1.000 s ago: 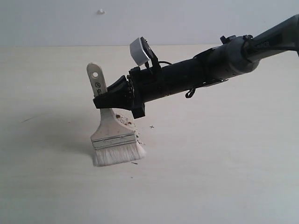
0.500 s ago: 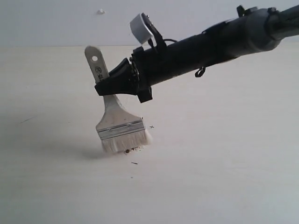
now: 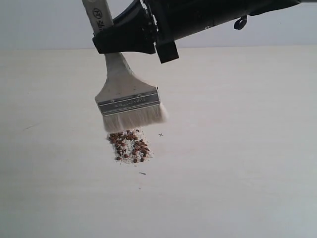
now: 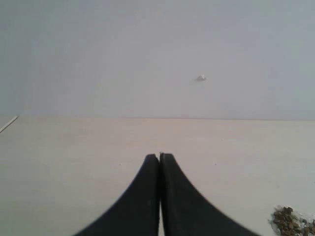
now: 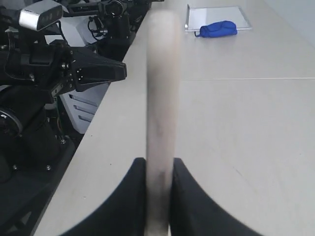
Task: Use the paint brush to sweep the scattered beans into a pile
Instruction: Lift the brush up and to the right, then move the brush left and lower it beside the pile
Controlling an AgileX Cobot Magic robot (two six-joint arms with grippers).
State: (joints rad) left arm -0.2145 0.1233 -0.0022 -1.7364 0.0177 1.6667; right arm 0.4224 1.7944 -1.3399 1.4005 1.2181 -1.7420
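The paint brush [image 3: 128, 97] hangs upright above the table, with its white bristles [image 3: 134, 119] clear of the surface. My right gripper [image 3: 101, 43] is shut on its pale handle [image 5: 162, 78], one black finger on each side, as the right wrist view [image 5: 158, 166] also shows. Just below the bristles the brown beans and white grains lie as one compact pile [image 3: 130, 147], about as wide as the brush head. My left gripper [image 4: 159, 157] is shut on nothing and sits well above the table. From there the pile [image 4: 293, 221] shows off to one side. The left gripper is outside the exterior view.
A small dark speck [image 3: 142, 173] and a tiny cross mark [image 3: 161, 134] lie near the pile. The right wrist view shows a blue object [image 5: 218, 28] on a white board far along the table, and black robot hardware [image 5: 54, 73] beyond the table's edge.
The right gripper has lifted the brush straight up off the table. The bristles have left the surface and the pile that they hid now shows below them.
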